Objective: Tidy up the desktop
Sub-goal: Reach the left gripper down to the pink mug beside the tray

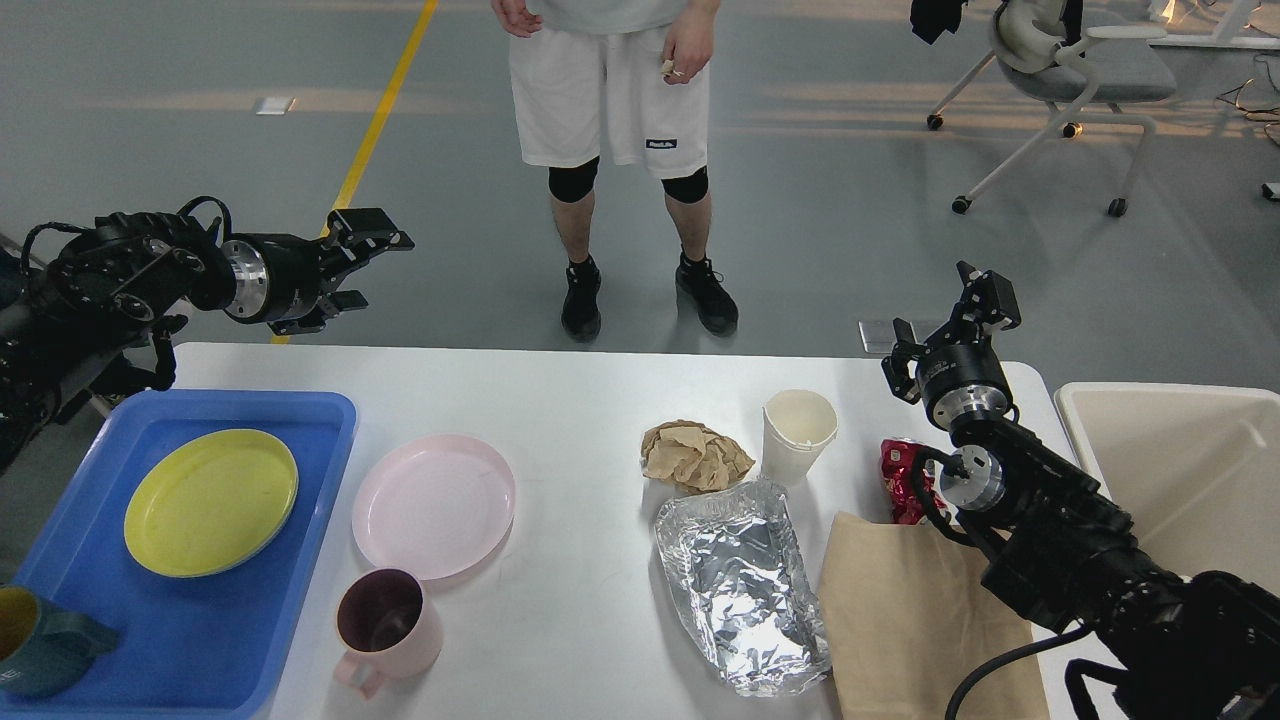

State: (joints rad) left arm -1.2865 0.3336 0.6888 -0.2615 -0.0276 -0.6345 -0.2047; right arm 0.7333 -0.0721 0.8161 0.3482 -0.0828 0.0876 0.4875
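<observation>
The white desktop [580, 400] carries a pink plate [433, 505], a pink mug [385, 625], a crumpled brown paper ball [695, 455], a white paper cup [797, 430], a crushed foil tray [740, 590], a flat brown paper bag [920, 620] and a red wrapper [898, 475]. My left gripper [368, 268] hovers open and empty beyond the table's far left edge, pointing right. My right gripper [948, 318] stands open and empty over the far right corner, behind the red wrapper.
A blue tray [300, 420] at the left holds a yellow plate [210, 500] and a teal mug [40, 640]. A cream bin [1180, 470] stands off the right end. A person [610, 150] stands just behind the table; an office chair [1060, 80] sits far right.
</observation>
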